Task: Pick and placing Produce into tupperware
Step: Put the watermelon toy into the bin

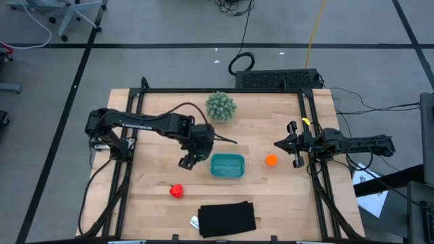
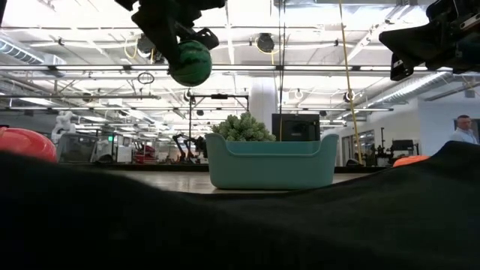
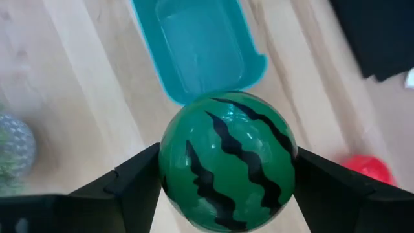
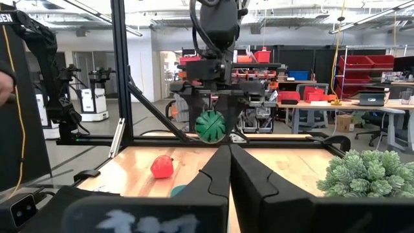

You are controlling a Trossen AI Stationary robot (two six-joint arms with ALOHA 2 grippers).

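Observation:
My left gripper (image 1: 190,160) hangs above the table just left of the teal tupperware (image 1: 227,165), shut on the dark green striped round piece (image 3: 226,160), also seen high in the low view (image 2: 189,63). The tupperware (image 3: 197,48) stands with nothing in it. The orange ball (image 1: 271,160) lies on the table right of the tub. The red lumpy piece (image 1: 176,191) lies on the table near the front, left of the black rectangle. My right gripper (image 1: 279,144) waits shut at the table's right side, above the wood. My left gripper pinches the green striped round piece between its two fingers (image 3: 139,178), one on each side of its widest part (image 3: 169,162). The fingers come from above, pointing down. The piece is lifted clear of the table, hanging beside the tupperware's left end.
A pale green spiky ball (image 1: 221,106) sits behind the tub toward the far edge. A black flat rectangle (image 1: 226,218) lies at the near edge. Metal frame rails (image 1: 313,169) run along both sides of the table.

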